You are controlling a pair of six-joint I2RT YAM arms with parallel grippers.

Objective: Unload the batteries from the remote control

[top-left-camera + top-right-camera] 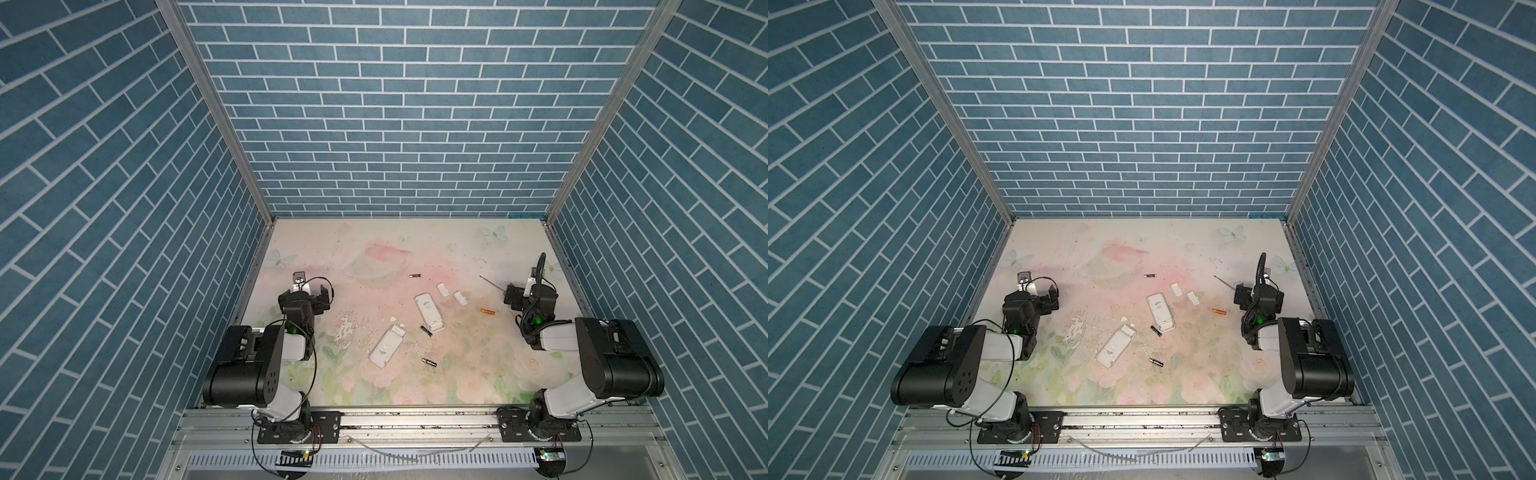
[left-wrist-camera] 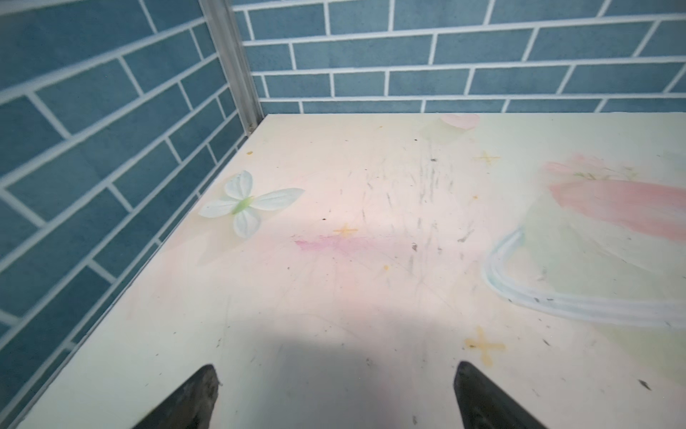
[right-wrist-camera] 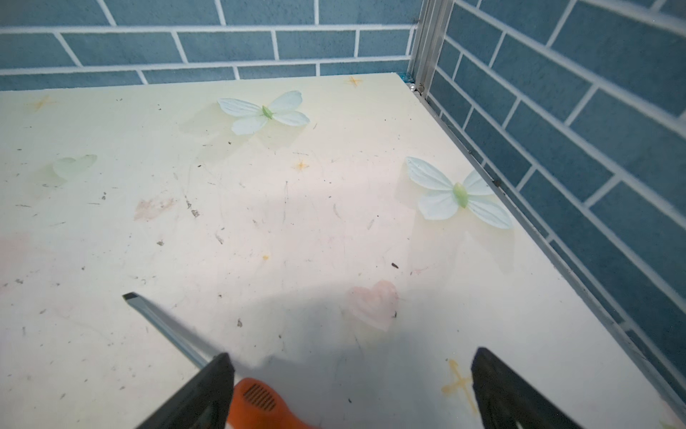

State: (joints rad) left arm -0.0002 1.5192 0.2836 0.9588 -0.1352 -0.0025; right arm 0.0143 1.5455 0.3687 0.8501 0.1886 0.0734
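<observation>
Seemingly done: left pincer (image 2: 335, 366) and right pincer (image 3: 352, 353) gape empty, parked aside, since all four batteries (image 1: 429, 362) lie loose on table (image 1: 374, 249).

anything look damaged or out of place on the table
A ragged white patch left of the nearer remote looks chipped out of the table's floral print, with white flecks scattered around it.

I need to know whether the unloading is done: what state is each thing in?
Left remote: face down, cover off, bay looks empty.
Right remote: the same.
Black batteries: three, out, lying loose.
Orange battery: out, lying loose.
Covers: both off, lying loose.
Screwdriver: lying flat, not gripped.
Left gripper: open, empty.
Right gripper: open, empty, over the screwdriver's handle.
</observation>
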